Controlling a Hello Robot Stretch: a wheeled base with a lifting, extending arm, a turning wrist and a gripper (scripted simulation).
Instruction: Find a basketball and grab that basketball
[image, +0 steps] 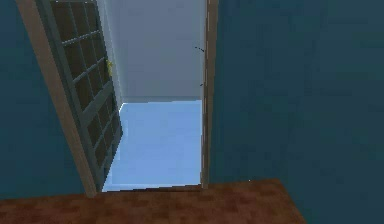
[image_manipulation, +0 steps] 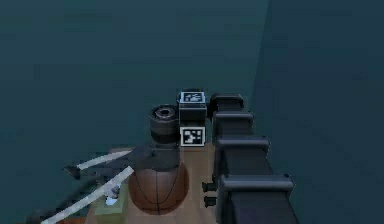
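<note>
An orange-brown ball, likely the basketball, lies near, just under the gripper, with a brown surface beside it; whether the gripper holds it I cannot tell; a round ball could roll away if the fingers nudge it off-centre.

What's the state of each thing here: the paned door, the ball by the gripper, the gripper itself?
Dark teal door with glass panes: open, swung to the doorway's left side.
Orange-brown round ball: below the gripper's body, with a brown surface behind it; cannot tell if it is resting or lifted.
Gripper: at the ball; cannot tell whether it holds anything.
</note>
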